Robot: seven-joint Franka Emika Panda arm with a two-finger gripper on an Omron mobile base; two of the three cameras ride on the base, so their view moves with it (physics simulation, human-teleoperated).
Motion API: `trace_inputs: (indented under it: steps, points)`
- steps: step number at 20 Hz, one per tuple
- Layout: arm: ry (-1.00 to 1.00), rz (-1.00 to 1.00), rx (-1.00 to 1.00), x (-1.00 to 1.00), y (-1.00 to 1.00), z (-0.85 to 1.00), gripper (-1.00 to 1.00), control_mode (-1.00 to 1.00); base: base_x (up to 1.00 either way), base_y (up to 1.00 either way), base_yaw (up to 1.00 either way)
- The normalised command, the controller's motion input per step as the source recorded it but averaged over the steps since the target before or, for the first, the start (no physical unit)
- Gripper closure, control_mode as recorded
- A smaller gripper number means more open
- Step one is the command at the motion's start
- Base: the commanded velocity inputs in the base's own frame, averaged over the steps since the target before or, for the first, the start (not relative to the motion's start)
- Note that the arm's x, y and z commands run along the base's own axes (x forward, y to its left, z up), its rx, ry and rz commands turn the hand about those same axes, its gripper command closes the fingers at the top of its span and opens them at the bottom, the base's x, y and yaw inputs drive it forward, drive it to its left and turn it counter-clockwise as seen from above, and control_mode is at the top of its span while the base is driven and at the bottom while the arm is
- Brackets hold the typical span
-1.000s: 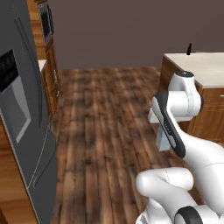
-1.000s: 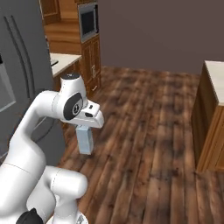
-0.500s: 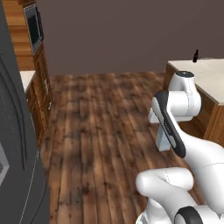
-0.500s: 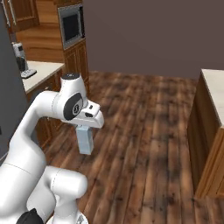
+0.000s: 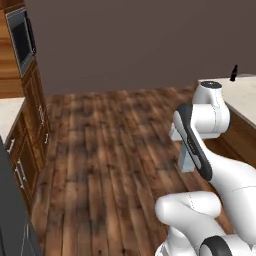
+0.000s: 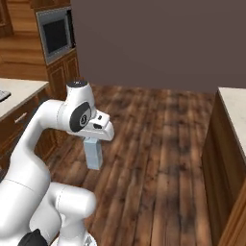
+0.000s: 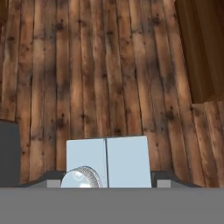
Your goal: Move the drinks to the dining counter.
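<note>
The pincer (image 6: 94, 140) holds the pale blue-grey gable-top carton (image 6: 93, 153) hanging below it over the wooden floor (image 6: 158, 144), so the carrying step seems in hand, and next it likely needs setting on the pale stone dining worktop (image 5: 239, 96).

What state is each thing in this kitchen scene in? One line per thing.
Carton: upright, held in the air above the floor.
Gripper: shut on the carton.
Carton cap: on.
Microwave: door shut.
Lower cabinets: doors shut.
</note>
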Motion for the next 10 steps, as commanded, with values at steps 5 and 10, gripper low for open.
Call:
trace_inputs:
  steps: [5, 10]
  points:
    - [0.00, 0.00, 0.00, 0.00, 0.00, 0.00, 1.00, 1.00, 1.00, 0.00, -0.13]
    - [0.00, 0.00, 0.00, 0.00, 0.00, 0.00, 1.00, 1.00, 1.00, 0.00, -0.21]
